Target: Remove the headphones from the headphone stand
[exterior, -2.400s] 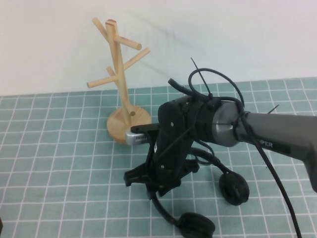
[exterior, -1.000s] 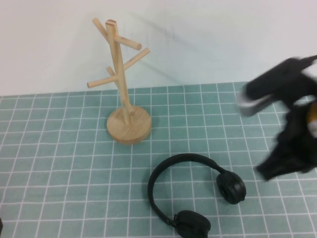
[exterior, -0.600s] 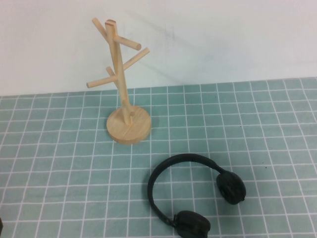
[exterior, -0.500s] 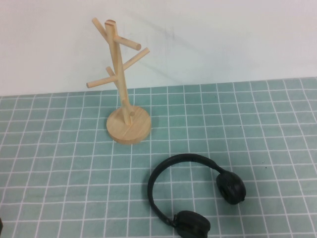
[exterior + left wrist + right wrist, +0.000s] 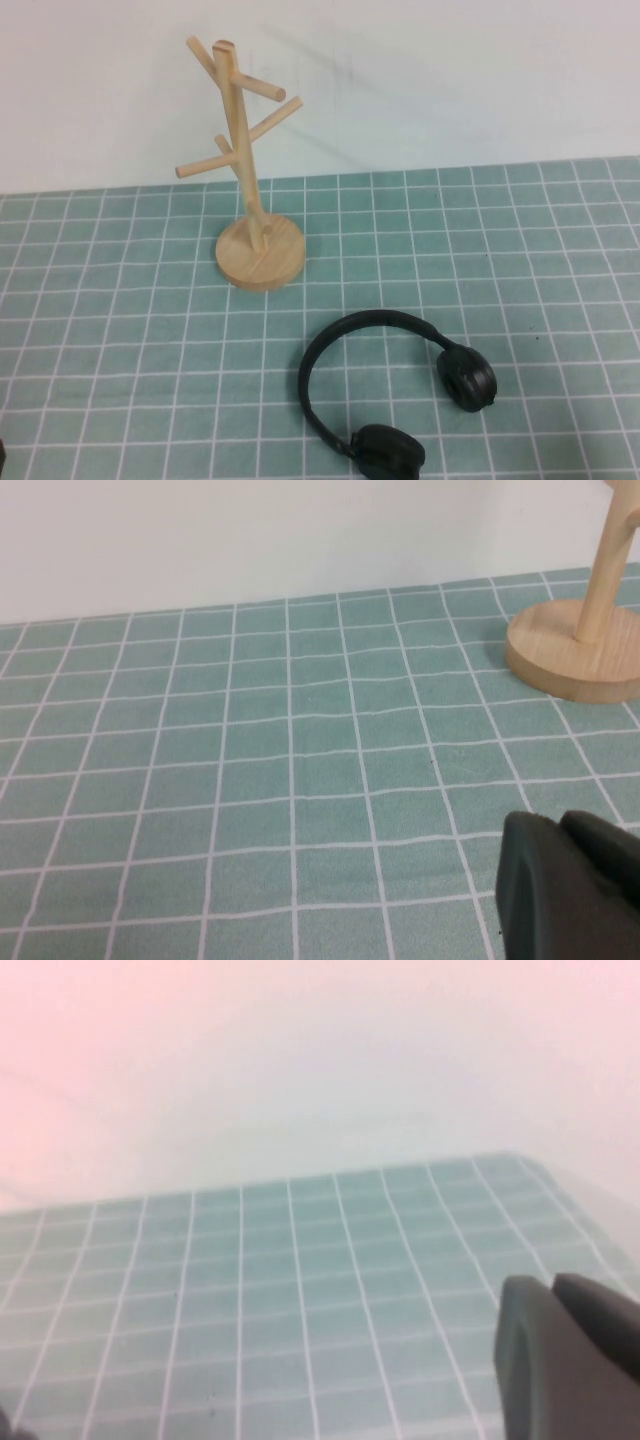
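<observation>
Neither hand enters the high view. Only a dark corner of the left hand [image 5: 565, 885] shows in the left wrist view, low over the table, and whether it is open or closed cannot be told. Likewise, the right hand [image 5: 565, 1355] appears only as a dark blurred block at the edge of the right wrist view, above the table, and its state cannot be told either.

On the table [image 5: 120, 300], a teal cloth with a white grid covers everything up to a plain white wall [image 5: 450, 80]. The headphone stand [image 5: 245, 170] rises upright near the wall, its round base flat on the cloth and its angled pegs bare. The headphones [image 5: 385, 385] lie flat on the cloth on the robot's side of the stand and a little to the right, well apart from its base. Their arched headband curves toward the stand, with one ear cup to the right and the other at the near edge of the view, partly cut off. Open cloth surrounds the stand and the headphones on every side.

From the left wrist view, only the stand's base [image 5: 575, 655] and lower pole show, cut off at the picture's edge.
</observation>
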Controlling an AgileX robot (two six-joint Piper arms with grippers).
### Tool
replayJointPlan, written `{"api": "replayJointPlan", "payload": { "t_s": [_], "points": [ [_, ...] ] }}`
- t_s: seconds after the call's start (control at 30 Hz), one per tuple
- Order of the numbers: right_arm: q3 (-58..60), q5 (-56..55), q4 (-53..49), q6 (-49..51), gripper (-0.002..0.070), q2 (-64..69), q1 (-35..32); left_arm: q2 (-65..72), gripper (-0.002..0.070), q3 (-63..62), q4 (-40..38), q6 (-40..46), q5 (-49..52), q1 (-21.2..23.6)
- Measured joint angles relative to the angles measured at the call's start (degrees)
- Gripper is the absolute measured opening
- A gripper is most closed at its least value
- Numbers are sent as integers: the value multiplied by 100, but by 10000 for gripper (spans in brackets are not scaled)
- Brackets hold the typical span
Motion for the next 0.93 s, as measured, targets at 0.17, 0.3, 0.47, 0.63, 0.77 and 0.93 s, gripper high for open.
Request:
{"api": "replayJointPlan", "payload": {
  "t_s": [0.17, 0.3, 0.47, 0.63, 0.77, 0.93],
  "points": [
    [-11, 816, 10, 10, -8, 0, -35, 0, 0, 0, 0, 0, 0, 0],
    [-11, 807, 10, 10, -8, 0, -35, 0, 0, 0, 0, 0, 0, 0],
    [-11, 807, 10, 10, -8, 0, -35, 0, 0, 0, 0, 0, 0, 0],
    [-11, 807, 10, 10, -8, 0, -35, 0, 0, 0, 0, 0, 0, 0],
    [-11, 807, 10, 10, -8, 0, -35, 0, 0, 0, 0, 0, 0, 0],
    [-11, 807, 10, 10, -8, 0, -35, 0, 0, 0, 0, 0, 4, 0]
  ]
}}
